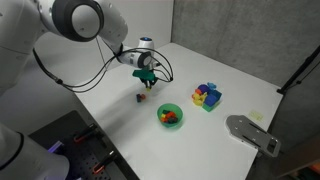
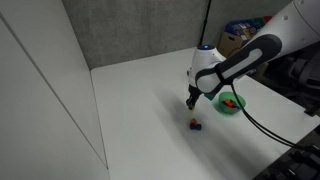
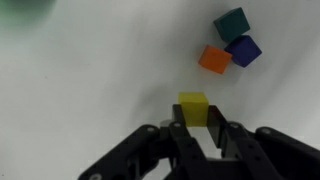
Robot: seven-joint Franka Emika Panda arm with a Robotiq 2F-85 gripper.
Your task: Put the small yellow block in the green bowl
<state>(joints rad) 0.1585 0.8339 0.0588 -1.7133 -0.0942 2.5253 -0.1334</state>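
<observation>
The small yellow block [image 3: 193, 104] sits between my gripper's [image 3: 196, 124] fingertips, which are shut on it and hold it above the white table. In both exterior views the gripper [image 1: 147, 76] [image 2: 191, 102] hangs over the table, a little away from the green bowl [image 1: 170, 116] [image 2: 232, 102]. The bowl stands on the table and has small orange-red pieces in it. A blurred green patch at the top left corner of the wrist view [image 3: 22, 8] may be its rim.
Three small blocks [image 1: 140, 97], orange [image 3: 214, 59], teal [image 3: 231, 22] and purple [image 3: 244, 50] [image 2: 195, 124], lie together on the table below the gripper. A multicoloured block cluster [image 1: 207, 96] lies beyond the bowl. A grey metal piece [image 1: 250, 133] lies at the table's edge.
</observation>
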